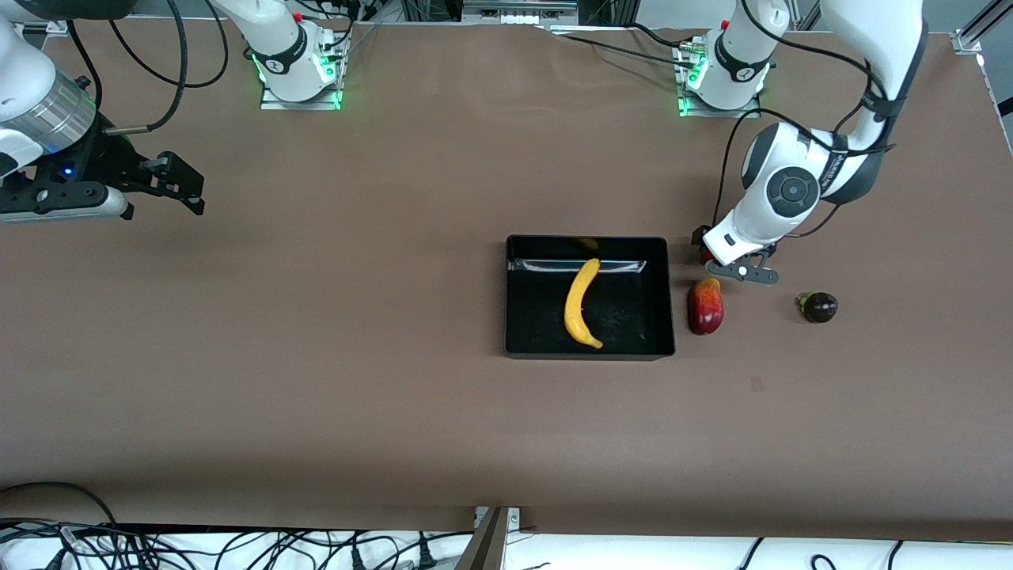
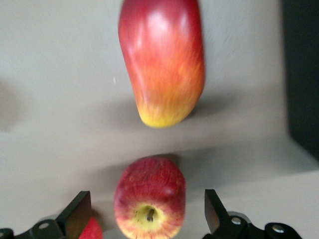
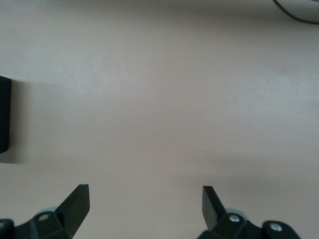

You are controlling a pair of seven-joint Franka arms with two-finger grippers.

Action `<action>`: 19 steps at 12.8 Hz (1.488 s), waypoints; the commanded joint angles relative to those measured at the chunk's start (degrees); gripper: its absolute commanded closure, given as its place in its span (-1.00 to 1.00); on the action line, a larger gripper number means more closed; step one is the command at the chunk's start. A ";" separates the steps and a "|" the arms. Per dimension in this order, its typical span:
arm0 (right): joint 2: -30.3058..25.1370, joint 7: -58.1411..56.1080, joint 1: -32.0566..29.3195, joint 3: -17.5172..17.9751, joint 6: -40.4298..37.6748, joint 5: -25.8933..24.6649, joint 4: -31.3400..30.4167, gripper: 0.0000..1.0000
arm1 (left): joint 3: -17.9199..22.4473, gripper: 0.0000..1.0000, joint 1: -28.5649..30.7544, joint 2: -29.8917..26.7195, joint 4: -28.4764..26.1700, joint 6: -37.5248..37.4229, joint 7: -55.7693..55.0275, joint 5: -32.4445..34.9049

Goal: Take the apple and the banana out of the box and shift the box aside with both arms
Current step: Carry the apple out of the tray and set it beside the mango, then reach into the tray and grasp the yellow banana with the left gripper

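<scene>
Banana (image 1: 582, 304) boxed; left claw (image 2: 148, 215) open astride apple (image 2: 150, 204).

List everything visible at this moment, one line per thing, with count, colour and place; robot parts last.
box: 1, black, open-top, mid-table toward the left arm's end.
banana: 1, yellow, lying in the box.
apple: 1, red with yellow patches, on the table under the left gripper, between its fingers.
mango: 1, dark red with a yellow end, on the table beside the box, nearer the front camera than the apple.
dark round fruit: 1, dark purple-brown, on the table beside the mango, toward the left arm's end.
table: 1, brown.
cables: several, black, along the table's edge nearest the front camera.
left gripper: 1, black, low over the apple, fingers open.
right gripper: 1, black, over bare table at the right arm's end, open, waiting.
</scene>
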 commanded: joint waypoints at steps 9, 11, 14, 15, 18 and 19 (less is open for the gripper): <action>0.21 0.06 -0.32 0.12 -0.10 -0.07 0.56 -1.00 | -8.03 -1.00 -13.33 23.05 44.03 -17.04 -24.96 -4.61; 0.30 -0.03 -0.41 0.03 -0.19 -0.24 0.56 -1.00 | -7.94 -1.00 -15.35 26.66 43.85 -12.43 -25.69 -3.91; 1.18 0.06 -0.67 -0.06 0.25 -0.16 0.65 -1.00 | -7.68 -1.00 -15.54 28.43 38.78 -4.10 -25.69 -3.21; 1.09 0.06 -0.85 -0.06 -0.27 -0.16 0.65 -1.00 | -7.68 -1.00 -15.54 28.52 36.40 -1.20 -25.69 -1.55; 0.13 -0.12 -0.94 -1.46 -0.19 0.11 1.61 -1.00 | -7.77 -0.55 -15.63 29.30 34.62 0.85 -25.78 -0.83; 0.30 0.05 -0.76 -1.12 -0.10 0.11 1.62 -1.00 | -7.77 0.30 -15.54 29.31 34.62 0.77 -25.78 -0.83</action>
